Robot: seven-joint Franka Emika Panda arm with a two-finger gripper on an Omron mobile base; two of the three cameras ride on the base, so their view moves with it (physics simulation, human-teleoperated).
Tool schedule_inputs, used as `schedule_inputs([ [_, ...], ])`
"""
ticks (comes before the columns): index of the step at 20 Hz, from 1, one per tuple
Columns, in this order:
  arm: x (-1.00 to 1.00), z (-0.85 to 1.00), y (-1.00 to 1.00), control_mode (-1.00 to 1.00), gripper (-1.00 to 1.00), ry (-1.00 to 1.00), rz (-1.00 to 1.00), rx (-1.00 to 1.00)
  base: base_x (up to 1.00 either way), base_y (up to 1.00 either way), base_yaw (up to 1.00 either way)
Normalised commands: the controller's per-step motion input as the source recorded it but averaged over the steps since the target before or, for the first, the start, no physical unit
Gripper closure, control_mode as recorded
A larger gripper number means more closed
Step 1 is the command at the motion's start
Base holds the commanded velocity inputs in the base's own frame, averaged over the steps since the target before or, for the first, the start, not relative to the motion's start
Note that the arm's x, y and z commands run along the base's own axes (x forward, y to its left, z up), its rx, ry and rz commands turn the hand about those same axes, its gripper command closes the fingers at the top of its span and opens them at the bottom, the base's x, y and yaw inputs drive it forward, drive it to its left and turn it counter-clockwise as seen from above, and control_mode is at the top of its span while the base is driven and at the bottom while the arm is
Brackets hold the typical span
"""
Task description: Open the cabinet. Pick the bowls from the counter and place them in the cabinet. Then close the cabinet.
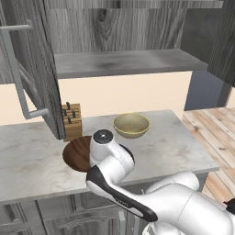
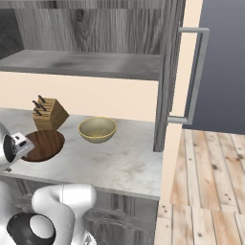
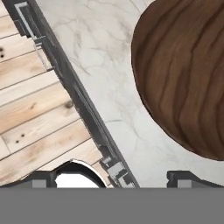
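Marbled grey-white stone forms the counter (image 3: 109, 78) beneath the hand, with pale plank flooring (image 3: 35, 109) beyond its front edge. Seen from the hand camera, the gripper (image 3: 113, 177) has its two dark fingertips spread as wide as they go, one over the floor side of the edge and one over the stone, with nothing between them. Just ahead and to one side of the fingertips lies the wide dark brown wooden bowl (image 3: 188, 74), resting on the stone near the counter's front edge. From the left base camera, this bowl (image 1: 77, 153) is partly hidden by the arm. Farther back on the counter, well apart from the hand, sits the beige-tan bowl (image 1: 131, 125), upright. A knife block (image 1: 71, 120) stands behind the wooden bowl. Above, the cabinet (image 1: 124, 62) stands with both doors swung out, its grey shelf bare.
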Motion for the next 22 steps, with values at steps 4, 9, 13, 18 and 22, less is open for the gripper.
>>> schedule_inputs([
  [4,0.07,0.0,0.0,-1.0,-1.0,-0.05,0.05,-0.04,0.0,0.0,0.0],
  [9,0.25,-0.04,0.0,-1.0,-1.0,-0.14,0.06,-0.03,0.0,0.0,0.0],
  [13,0.31,-0.13,0.0,-1.0,-1.0,-0.16,0.06,-0.02,0.0,0.0,0.0],
  [18,0.3,-0.17,0.0,-1.0,-1.0,-0.04,0.05,0.0,0.0,0.0,0.0],
  [22,0.32,-0.16,0.0,-1.0,-1.0,0.0,0.03,0.0,0.0,0.0,0.0],
])
